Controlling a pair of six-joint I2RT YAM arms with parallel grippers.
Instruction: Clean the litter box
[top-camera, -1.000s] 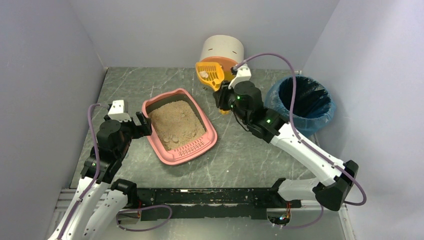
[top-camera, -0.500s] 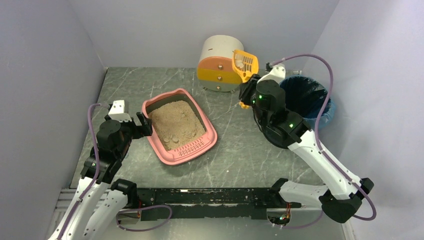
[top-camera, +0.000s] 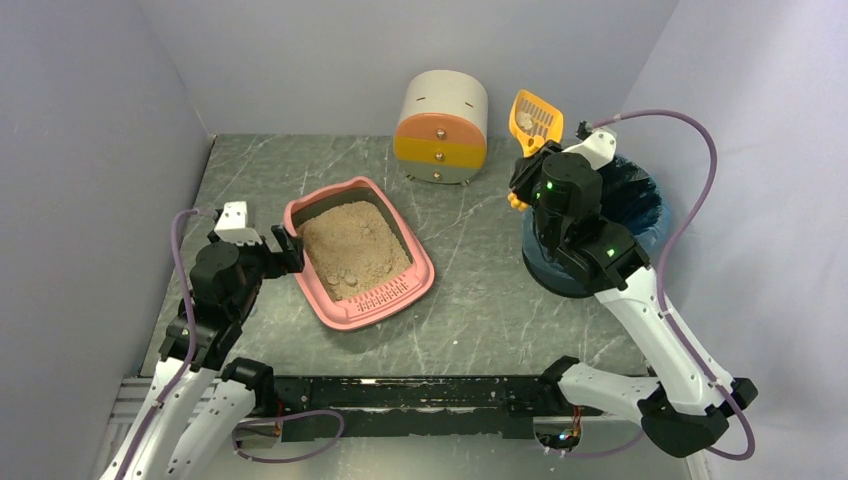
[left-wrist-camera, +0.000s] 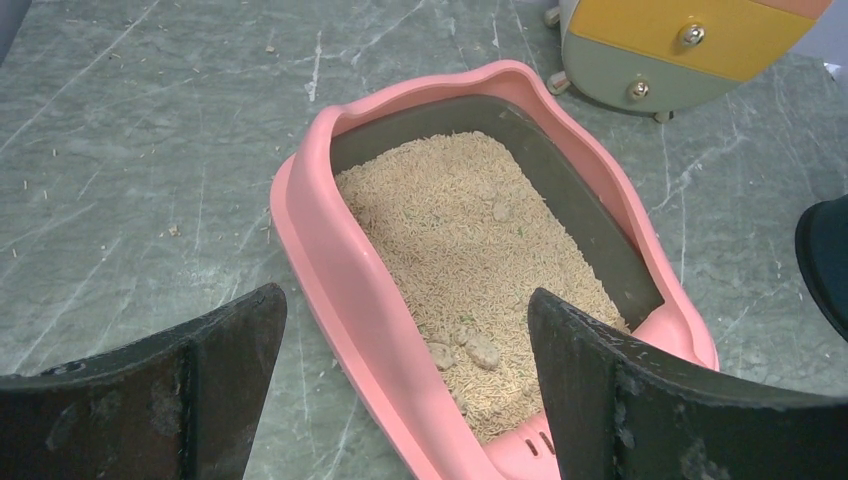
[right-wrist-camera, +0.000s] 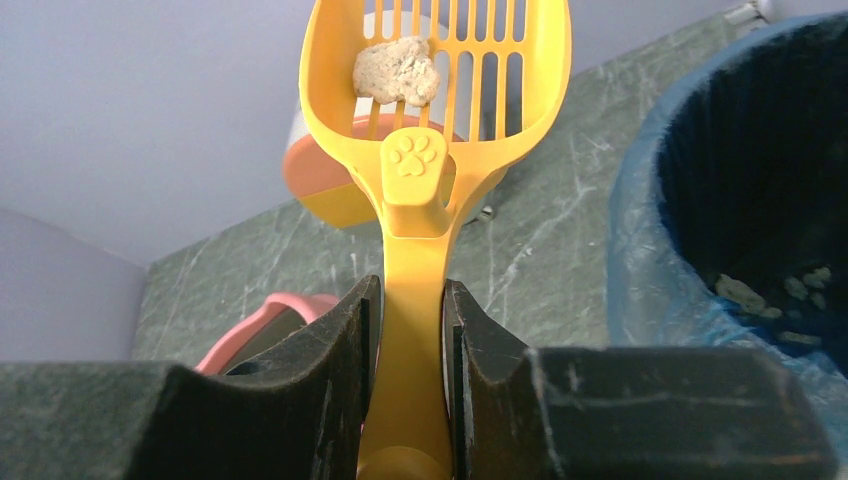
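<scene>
The pink litter box (top-camera: 424, 272) lies left of centre, filled with beige litter (top-camera: 349, 243). In the left wrist view its rim (left-wrist-camera: 322, 235) shows, with a few clumps (left-wrist-camera: 472, 349) near the slotted end. My left gripper (top-camera: 286, 249) is open, its jaws in the air above the box's left rim (left-wrist-camera: 402, 298). My right gripper (top-camera: 524, 176) is shut on the handle of an orange slotted scoop (top-camera: 533, 114), held high by the left rim of the blue-lined bin (top-camera: 645, 205). The scoop (right-wrist-camera: 440, 110) carries one clump (right-wrist-camera: 397, 70).
A cream-and-orange round drawer unit (top-camera: 441, 126) stands at the back centre, just left of the scoop. The bin (right-wrist-camera: 650, 230) holds some clumps at its bottom. Grey walls close in the left, back and right sides.
My right arm has swung right and up with the scoop, from in front of the drawer unit to beside the bin. The left arm and the litter box have not moved.
</scene>
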